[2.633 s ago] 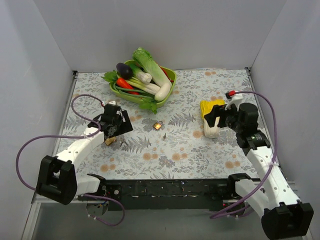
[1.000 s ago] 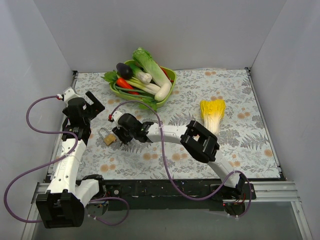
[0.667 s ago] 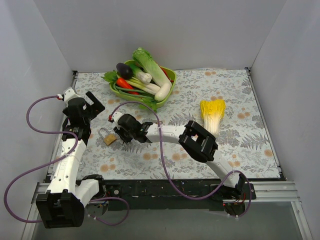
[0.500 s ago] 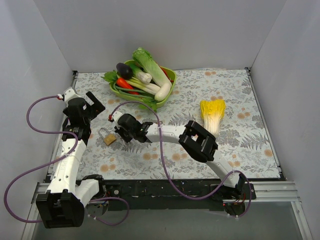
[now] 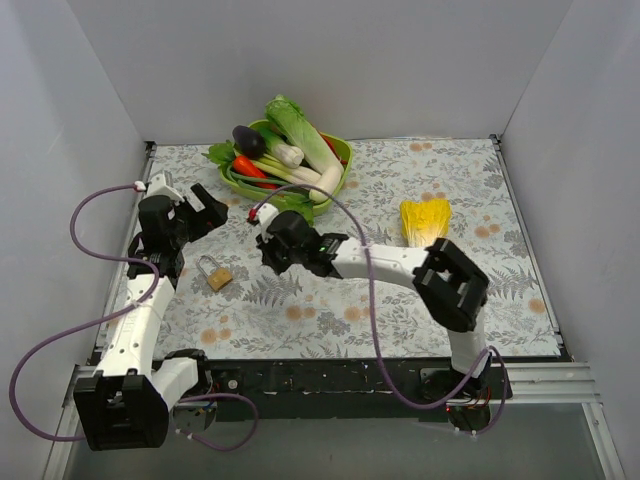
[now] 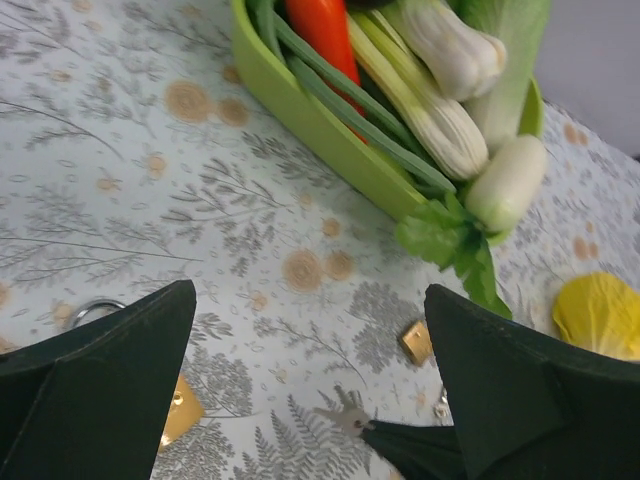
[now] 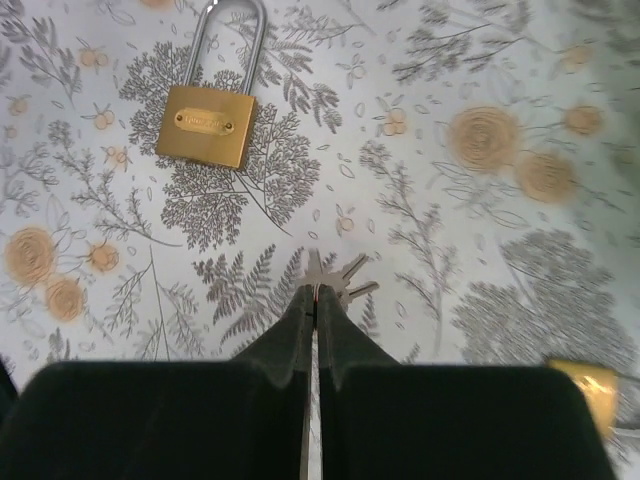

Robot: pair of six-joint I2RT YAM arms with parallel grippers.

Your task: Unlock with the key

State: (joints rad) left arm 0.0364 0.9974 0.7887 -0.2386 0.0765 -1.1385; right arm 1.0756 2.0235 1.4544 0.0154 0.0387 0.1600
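Note:
The key (image 7: 337,272), a small bunch of thin grey blades, is pinched at its head between the tips of my right gripper (image 7: 316,292), which is shut on it. In the left wrist view the key (image 6: 345,417) shows just over the patterned mat. The larger brass padlock (image 7: 207,125) with a silver shackle lies flat ahead of the key. From above, the padlock (image 5: 216,274) lies left of my right gripper (image 5: 272,258). My left gripper (image 5: 204,214) hangs open and empty behind the padlock, its fingers (image 6: 110,380) wide apart.
A small brass padlock (image 6: 417,342) lies on the mat right of the key. A green bowl (image 5: 342,152) of vegetables stands at the back centre. A yellow leafy vegetable (image 5: 424,219) lies at the right. Grey walls close in three sides.
My right gripper has shut on the key and drawn back to the right, away from the larger padlock. The left gripper has shifted slightly right, still open.

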